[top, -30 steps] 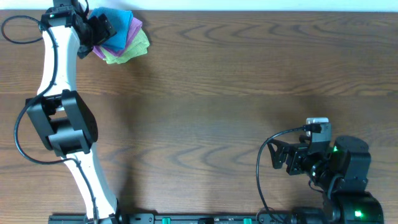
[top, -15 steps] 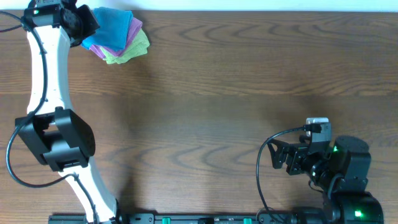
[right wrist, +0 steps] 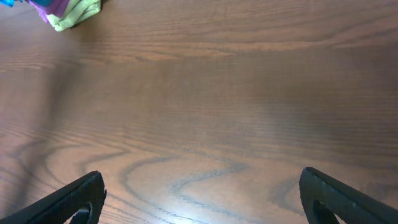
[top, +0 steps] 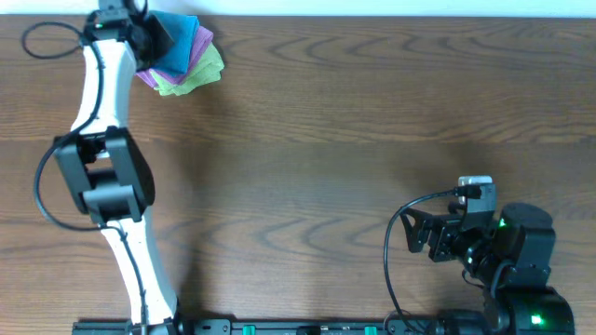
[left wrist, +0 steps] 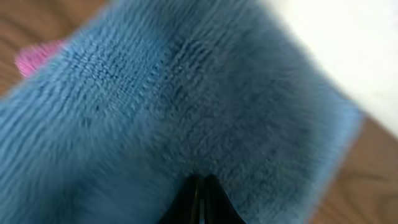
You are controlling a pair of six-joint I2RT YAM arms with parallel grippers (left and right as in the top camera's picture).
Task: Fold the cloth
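The sky-blue cloth (top: 182, 37) tops a small pile at the table's far left corner. In the left wrist view the cloth (left wrist: 186, 93) fills almost the whole frame, blurred. My left gripper (top: 155, 35) reaches over its left side. Seen from the wrist, the left gripper (left wrist: 200, 182) has its dark fingertips pressed together above the blue cloth, shut on nothing. My right gripper (top: 416, 238) rests near the front right, far from the cloth. In its own view the right gripper (right wrist: 202, 193) stands wide open above bare wood, holding nothing.
Under the blue cloth lie a purple folded cloth (top: 196, 61) and a yellow-green folded cloth (top: 191, 84). The right wrist view catches that yellow-green cloth (right wrist: 78, 12) at its top left corner. The table's far edge (top: 372, 16) runs just behind the pile.
My left gripper shut from wide open. The left arm swung left off the pile, then came back right over the blue cloth. The right arm has not moved.
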